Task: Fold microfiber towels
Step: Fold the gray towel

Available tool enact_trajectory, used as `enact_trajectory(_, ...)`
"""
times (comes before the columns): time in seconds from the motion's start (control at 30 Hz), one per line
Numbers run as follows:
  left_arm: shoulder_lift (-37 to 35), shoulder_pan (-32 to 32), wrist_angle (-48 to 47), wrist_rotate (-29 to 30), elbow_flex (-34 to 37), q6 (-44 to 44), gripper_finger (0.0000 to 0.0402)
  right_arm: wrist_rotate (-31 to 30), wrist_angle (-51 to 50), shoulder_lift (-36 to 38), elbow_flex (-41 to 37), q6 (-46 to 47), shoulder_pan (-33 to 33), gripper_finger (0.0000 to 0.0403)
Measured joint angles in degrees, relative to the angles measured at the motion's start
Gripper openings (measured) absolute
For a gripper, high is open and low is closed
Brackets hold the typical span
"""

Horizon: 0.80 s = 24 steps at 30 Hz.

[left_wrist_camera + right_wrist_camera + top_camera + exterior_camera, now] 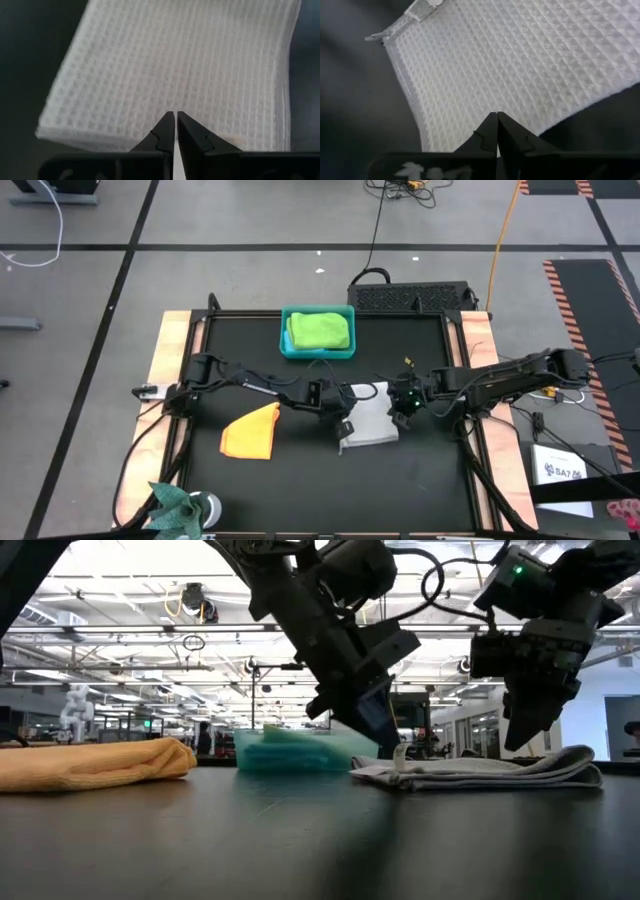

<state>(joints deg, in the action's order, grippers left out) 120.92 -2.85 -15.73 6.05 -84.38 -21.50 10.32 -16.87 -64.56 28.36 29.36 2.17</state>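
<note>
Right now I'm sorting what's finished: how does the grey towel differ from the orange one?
The grey towel lies under both grippers, at the table's middle; the orange towel lies alone, towards the left arm's side. The grey one is a flat layered rectangle; the orange one is an uneven, pointed shape. Both rest on the black table.

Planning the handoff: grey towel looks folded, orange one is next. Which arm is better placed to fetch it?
Left, probably. The orange-yellow towel lies on the left arm's side, close to the left tool. The right tool hangs over the right-hand edge of the light grey towel and would have to cross it. Both tools look shut and empty.
</note>
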Motion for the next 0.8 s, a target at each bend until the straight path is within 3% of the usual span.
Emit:
enact_trajectory(0.47, -0.02, 1.69, 0.53, 1.2, -0.04, 1.55, 0.0021, 0.07, 3.53, -9.75, 0.31, 0.26, 0.0, 0.0)
enact_trajectory(0.67, -0.04, 1.7, 0.46, 2.83, -0.07, 1.57, 0.0021, 0.09, 3.33, -8.74, 0.18, -1.24, 0.0, 0.0)
enact_trajectory(0.8, -1.59, 1.24, 0.13, 6.52, -0.07, 1.74, 0.0016, 0.76, 2.91, -3.65, 0.07, -1.2, 0.02, 0.0)
